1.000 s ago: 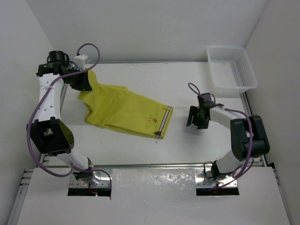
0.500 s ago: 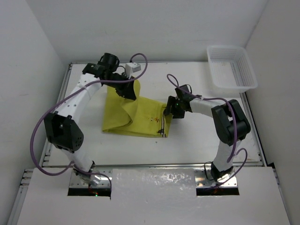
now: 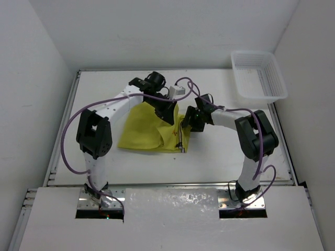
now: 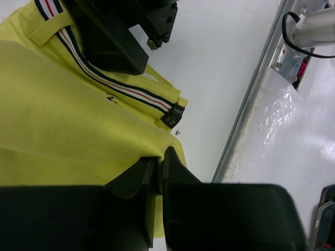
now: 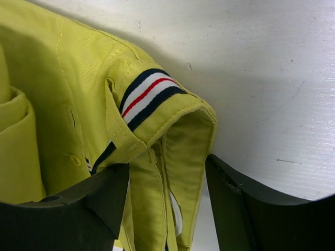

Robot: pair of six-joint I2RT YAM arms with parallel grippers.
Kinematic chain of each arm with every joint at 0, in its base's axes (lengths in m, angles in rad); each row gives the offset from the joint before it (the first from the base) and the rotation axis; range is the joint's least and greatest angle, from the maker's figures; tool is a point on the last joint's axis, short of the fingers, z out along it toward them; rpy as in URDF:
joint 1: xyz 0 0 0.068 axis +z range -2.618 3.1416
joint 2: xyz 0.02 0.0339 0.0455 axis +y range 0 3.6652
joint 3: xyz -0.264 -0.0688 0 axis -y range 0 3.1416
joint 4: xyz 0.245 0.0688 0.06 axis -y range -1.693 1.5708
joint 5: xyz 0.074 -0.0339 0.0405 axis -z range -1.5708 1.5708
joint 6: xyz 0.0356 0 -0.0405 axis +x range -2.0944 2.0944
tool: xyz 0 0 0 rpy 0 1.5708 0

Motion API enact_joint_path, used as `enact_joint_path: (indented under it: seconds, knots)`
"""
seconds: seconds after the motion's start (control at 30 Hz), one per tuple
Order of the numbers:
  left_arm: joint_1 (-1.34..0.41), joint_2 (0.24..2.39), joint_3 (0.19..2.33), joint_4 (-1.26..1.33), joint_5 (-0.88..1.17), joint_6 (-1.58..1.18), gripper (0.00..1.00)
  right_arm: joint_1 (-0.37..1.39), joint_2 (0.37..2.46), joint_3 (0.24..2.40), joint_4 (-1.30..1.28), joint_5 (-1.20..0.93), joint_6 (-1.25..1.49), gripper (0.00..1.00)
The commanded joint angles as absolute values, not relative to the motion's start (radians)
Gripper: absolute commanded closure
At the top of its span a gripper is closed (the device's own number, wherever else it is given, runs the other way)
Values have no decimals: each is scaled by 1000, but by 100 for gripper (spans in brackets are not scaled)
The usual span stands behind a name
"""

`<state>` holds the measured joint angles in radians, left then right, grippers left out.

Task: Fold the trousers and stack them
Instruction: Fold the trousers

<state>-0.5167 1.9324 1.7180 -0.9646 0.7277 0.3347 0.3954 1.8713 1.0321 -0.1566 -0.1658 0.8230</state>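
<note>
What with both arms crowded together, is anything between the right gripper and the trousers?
Nothing visible does. The right gripper is open, its fingers straddling the striped waistband corner of the trousers. The left gripper, shut on a fold of the cloth, is beside it, not between.

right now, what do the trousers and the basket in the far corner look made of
The trousers look like woven cotton-type cloth, matte: fine diagonal weave, stitched seams. The waistband trim seems to be striped ribbon. The basket is probably thin plastic, whitish and translucent, with slotted walls.
</note>
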Motion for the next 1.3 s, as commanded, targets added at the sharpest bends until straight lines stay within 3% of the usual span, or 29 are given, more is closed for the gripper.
enact_joint_path:
  seconds: [0.0, 0.07, 0.1, 0.13, 0.2, 0.23, 0.3, 0.4, 0.53, 0.6, 0.63, 0.67, 0.7, 0.77, 0.8, 0.9, 1.03, 1.27]
  knots:
    - [-523, 1937, 1752, -874, 755, 279, 97, 391, 1904, 1051, -221, -152, 807, 40]
    - [-528, 1957, 1753, -852, 756, 255, 91, 368, 1879, 1054, -253, -137, 787, 39]
    - [-537, 1979, 1756, -824, 761, 235, 72, 321, 1837, 1063, -288, -117, 763, 38]
    - [-537, 1979, 1762, -819, 764, 235, 72, 321, 1836, 1063, -288, -117, 755, 37]
    - [-548, 1993, 1778, -818, 770, 239, 62, 266, 1800, 1066, -328, -101, 733, 36]
    - [-552, 2008, 1807, -833, 787, 248, 47, 244, 1784, 1066, -354, -95, 706, 36]
    - [-554, 2034, 1883, -856, 807, 273, 34, 169, 1734, 1055, -376, -71, 672, 35]
    - [-546, 2062, 2062, -975, 798, 342, 31, 91, 1654, 1066, -429, -43, 609, 35]
    - [-416, 1985, 2076, -942, 788, 342, 31, 124, 1582, 1166, -495, 18, 476, 38]
    - [-323, 1902, 1936, -858, 752, 261, 39, 205, 1554, 1183, -491, 53, 425, 45]
    - [-239, 1882, 1889, -839, 726, 240, 43, 281, 1527, 1183, -477, 69, 416, 51]
    - [-207, 1858, 1850, -830, 694, 238, 54, 323, 1513, 1164, -457, 72, 419, 57]
    - [-163, 1853, 1785, -824, 651, 244, 60, 357, 1497, 1142, -380, 28, 454, 66]
    - [-149, 1853, 1714, -828, 647, 278, 69, 456, 1467, 1047, -274, -36, 515, 75]
    - [-149, 1855, 1692, -816, 667, 285, 71, 486, 1465, 1019, -223, -67, 570, 84]
    - [-149, 1851, 1591, -718, 721, 256, 71, 595, 1500, 963, -126, -130, 609, 94]
    - [-138, 1902, 1531, -648, 628, 233, 72, 611, 1601, 894, -78, -245, 666, 100]
    - [-40, 2036, 1500, -540, 345, 130, 78, 548, 1703, 776, -106, -126, 594, 100]
